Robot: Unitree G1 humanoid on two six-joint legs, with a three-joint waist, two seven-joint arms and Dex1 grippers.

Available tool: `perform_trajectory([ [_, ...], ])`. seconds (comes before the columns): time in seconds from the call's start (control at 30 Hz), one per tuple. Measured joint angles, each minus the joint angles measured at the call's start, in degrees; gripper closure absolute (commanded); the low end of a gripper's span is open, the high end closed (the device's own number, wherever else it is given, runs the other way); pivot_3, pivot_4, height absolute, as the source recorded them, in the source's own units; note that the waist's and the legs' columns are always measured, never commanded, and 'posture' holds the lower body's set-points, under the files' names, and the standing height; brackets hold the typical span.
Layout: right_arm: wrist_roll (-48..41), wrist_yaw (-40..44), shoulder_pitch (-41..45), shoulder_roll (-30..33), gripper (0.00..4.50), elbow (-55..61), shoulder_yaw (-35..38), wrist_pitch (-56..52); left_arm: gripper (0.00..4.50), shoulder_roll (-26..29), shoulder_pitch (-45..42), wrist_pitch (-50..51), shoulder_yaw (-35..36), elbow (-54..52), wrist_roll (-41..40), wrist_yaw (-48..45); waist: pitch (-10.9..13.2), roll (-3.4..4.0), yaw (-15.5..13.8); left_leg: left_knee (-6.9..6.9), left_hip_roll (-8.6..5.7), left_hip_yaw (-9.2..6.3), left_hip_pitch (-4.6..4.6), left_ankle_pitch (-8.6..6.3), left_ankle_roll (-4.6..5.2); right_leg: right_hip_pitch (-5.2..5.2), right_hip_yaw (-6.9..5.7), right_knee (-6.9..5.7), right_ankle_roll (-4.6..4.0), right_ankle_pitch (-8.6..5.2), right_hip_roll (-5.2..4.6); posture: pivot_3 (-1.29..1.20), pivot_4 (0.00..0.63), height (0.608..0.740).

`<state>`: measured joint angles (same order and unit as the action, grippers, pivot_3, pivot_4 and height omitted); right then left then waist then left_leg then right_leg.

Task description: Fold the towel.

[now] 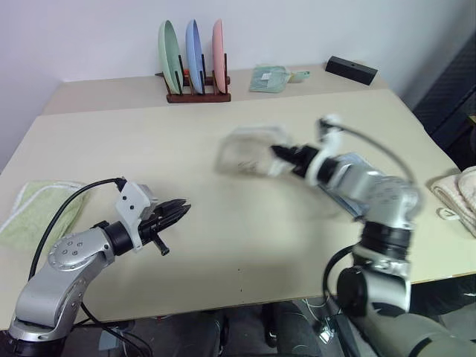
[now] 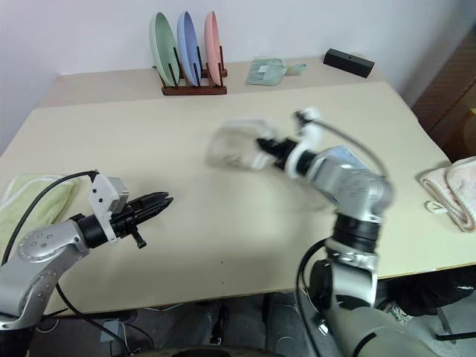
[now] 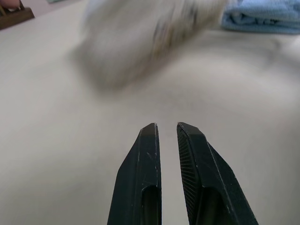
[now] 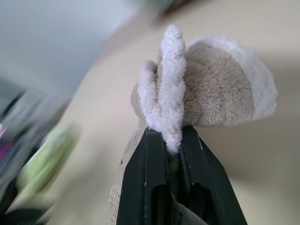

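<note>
Clamping the beige towel [image 4: 220, 89] by its corded edge, the right claw [image 4: 174, 136] lifts it above the counter [image 1: 223, 223]. The left claw [image 1: 178, 210] hovers nearly closed, empty. A thin edge pinch could slip out mid-swing.

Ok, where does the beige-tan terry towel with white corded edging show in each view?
Left eye view: beige-tan terry towel, blurred, mid-table, at the right gripper.
Right eye view: the towel, mid-table, below the wooden plate rack.
Left wrist view: blurred pale bundle beyond the left gripper.
Right wrist view: towel edge pinched between the black fingers.
Shared landmark: the plate rack.
</note>
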<state>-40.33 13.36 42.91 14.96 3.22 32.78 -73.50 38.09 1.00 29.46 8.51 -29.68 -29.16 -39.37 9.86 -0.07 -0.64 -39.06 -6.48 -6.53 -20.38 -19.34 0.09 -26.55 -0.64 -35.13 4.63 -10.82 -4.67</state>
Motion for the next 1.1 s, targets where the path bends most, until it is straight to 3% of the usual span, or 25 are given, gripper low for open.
perform_trajectory([
  [0.07, -1.0, -2.8, 0.1, 3.9, 4.43, 0.1, 6.3, -0.9, 3.89, -0.7, -2.0, -0.2, -2.0, 2.0, 0.5, -0.7, 0.0, 0.0, 0.0, 0.02, 0.04, 0.04, 0.01, 0.0, 0.0, 0.0, 0.0, -0.01, 0.0, 0.0, -0.01, 0.0, 0.15, 0.74],
  [0.2, -2.7, -8.1, -2.6, 5.8, 4.43, 2.1, 16.7, -4.9, 3.89, -2.3, -6.5, -1.2, -5.3, 5.4, 1.2, -2.1, 0.0, 0.01, 0.1, 0.02, 0.09, 0.09, 0.02, 0.0, 0.01, 0.01, 0.02, -0.02, 0.0, 0.0, -0.01, 0.0, 0.15, 0.74],
  [0.47, -3.3, -16.4, -11.3, 0.5, 4.43, 8.4, 30.2, -13.4, 3.89, -3.5, -9.9, -3.3, -8.3, 11.1, 3.1, -4.7, -0.1, 0.19, 0.1, 0.01, 0.09, 0.24, 0.05, -0.03, 0.07, 0.0, 0.16, -0.06, 0.02, 0.01, 0.0, 0.0, 0.15, 0.74],
  [0.8, -3.8, -17.2, -12.7, 0.9, 4.43, 10.6, 34.6, -13.6, 3.89, -4.9, -10.2, -5.2, -9.8, 13.4, 4.9, -6.0, -0.1, 0.23, -0.1, -0.04, 0.08, 0.24, 0.05, -0.05, 0.11, 0.03, 0.16, -0.04, 0.04, 0.03, -0.01, 0.0, 0.15, 0.74],
  [1.03, -3.7, -14.3, -17.2, 4.3, 4.43, 10.6, 30.9, -9.6, 3.89, -5.3, -10.5, -6.1, -10.0, 15.1, 5.6, -6.7, -0.1, 0.23, 0.0, -0.05, 0.08, 0.25, 0.08, -0.05, 0.12, 0.05, 0.16, -0.04, 0.05, 0.03, 0.0, 0.0, 0.15, 0.74],
  [1.1, -3.7, -13.7, -17.5, 4.5, 3.76, 10.4, 29.3, -8.0, 3.89, -5.8, -10.7, -6.2, -10.0, 15.1, 6.0, -6.7, -0.1, 0.23, 0.0, -0.05, 0.08, 0.27, 0.07, -0.05, 0.12, 0.05, 0.16, -0.04, 0.05, 0.03, 0.0, 0.0, 0.15, 0.74],
])
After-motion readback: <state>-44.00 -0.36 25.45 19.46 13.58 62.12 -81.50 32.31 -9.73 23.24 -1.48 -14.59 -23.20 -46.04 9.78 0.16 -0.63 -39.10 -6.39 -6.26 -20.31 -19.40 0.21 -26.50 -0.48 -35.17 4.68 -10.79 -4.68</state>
